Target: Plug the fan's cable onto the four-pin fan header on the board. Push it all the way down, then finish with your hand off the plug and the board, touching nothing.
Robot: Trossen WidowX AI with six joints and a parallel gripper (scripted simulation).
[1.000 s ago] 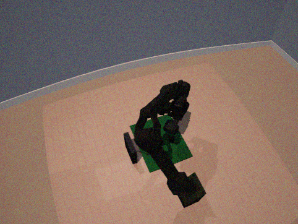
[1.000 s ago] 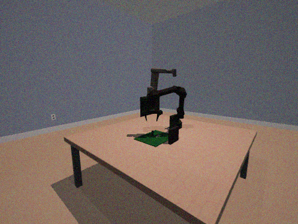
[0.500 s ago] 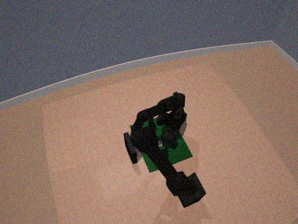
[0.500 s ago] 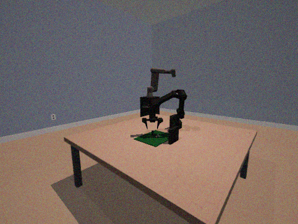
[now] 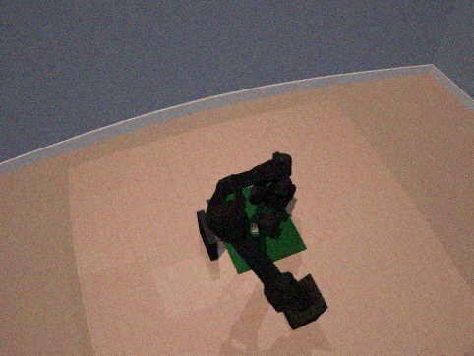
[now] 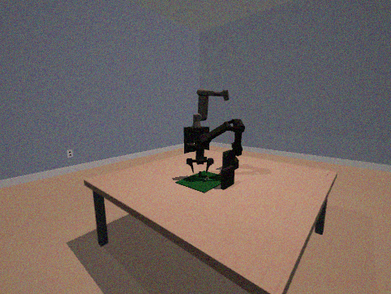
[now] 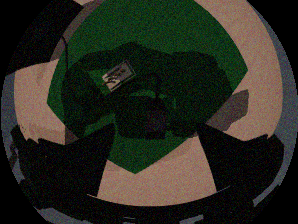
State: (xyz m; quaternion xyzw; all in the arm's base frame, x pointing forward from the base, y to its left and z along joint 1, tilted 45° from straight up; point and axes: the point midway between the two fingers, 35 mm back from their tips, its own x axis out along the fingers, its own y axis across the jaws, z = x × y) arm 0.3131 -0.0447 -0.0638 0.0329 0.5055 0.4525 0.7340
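Note:
The green board lies flat on the table. A small plug with a pale top stands on the board near its middle; the header under it is hidden, and I cannot tell how deep the plug sits. The black fan stands at the board's left edge. My gripper is open wide and empty. It hangs a short way above the board, over the plug, touching nothing.
The arm's black base stands on the table right beside the board. A dark camera post rises behind the arm. The table's edges are far from the board.

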